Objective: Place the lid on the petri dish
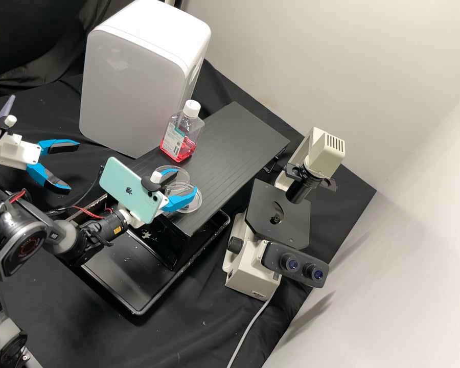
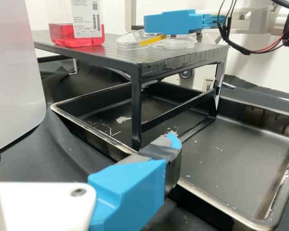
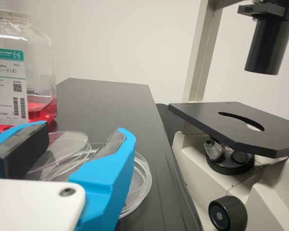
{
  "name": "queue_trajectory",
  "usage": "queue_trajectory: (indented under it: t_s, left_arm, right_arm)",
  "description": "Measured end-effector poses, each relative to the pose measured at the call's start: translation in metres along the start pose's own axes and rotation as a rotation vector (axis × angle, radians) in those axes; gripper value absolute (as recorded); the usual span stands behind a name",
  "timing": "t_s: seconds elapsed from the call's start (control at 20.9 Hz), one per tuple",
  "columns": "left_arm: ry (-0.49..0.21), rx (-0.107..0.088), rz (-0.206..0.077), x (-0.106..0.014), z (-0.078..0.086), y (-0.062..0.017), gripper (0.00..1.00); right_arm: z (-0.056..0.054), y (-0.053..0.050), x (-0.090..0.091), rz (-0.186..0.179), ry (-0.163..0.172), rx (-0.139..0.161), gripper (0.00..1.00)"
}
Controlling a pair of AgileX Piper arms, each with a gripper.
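A clear petri dish point(image 1: 196, 203) point(image 3: 137, 178) sits at the near edge of the black raised platform point(image 1: 230, 148). The clear lid point(image 1: 171, 176) point(image 3: 62, 144) is tilted, one edge lifted, partly overlapping the dish. My right gripper point(image 1: 181, 183) point(image 3: 82, 137) stands around the lid with a blue finger on each side, shut on it. From the left wrist view the lid point(image 2: 135, 38) leans up beside the dish point(image 2: 176, 43) under a right finger point(image 2: 178, 21). My left gripper point(image 1: 72, 166) point(image 2: 82, 137) hangs open and empty, off to the left of the platform.
A bottle of red liquid point(image 1: 181, 133) stands on the platform behind the dish. A white box point(image 1: 138, 66) is at the back left. A microscope point(image 1: 286, 214) stands to the right. A black tray point(image 1: 138, 276) lies under the platform's front.
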Motion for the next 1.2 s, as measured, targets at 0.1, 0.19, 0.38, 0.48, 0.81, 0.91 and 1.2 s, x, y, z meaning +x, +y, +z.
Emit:
queue_trajectory:
  t_s: [0.1, 0.19, 0.38, 0.48, 0.81, 0.91, 1.2]
  left_arm:
    - [0.000, 0.000, 0.000, 0.000, 0.000, 0.0000, 1.00]
    - [0.000, 0.000, 0.000, 0.000, 0.000, 0.0000, 1.00]
    - [0.000, 0.000, 0.000, 0.000, 0.000, 0.0000, 1.00]
    - [0.000, 0.000, 0.000, 0.000, 0.000, 0.0000, 1.00]
    - [0.000, 0.000, 0.000, 0.000, 0.000, 0.0000, 1.00]
    - [0.000, 0.000, 0.000, 0.000, 0.000, 0.0000, 1.00]
    - [0.000, 0.000, 0.000, 0.000, 0.000, 0.0000, 1.00]
  right_arm:
    - [0.000, 0.000, 0.000, 0.001, 0.000, 0.000, 1.00]
    - [0.000, 0.000, 0.000, 0.000, 0.000, 0.000, 1.00]
    - [-0.001, 0.000, -0.001, 0.005, 0.007, 0.000, 1.00]
    - [-0.004, 0.003, -0.002, 0.012, 0.017, 0.002, 1.00]
    - [-0.006, 0.004, -0.003, 0.022, 0.030, -0.006, 1.00]
    - [-0.007, 0.003, -0.003, 0.018, 0.035, -0.005, 1.00]
    - [-0.019, -0.011, 0.006, -0.024, 0.076, -0.042, 1.00]
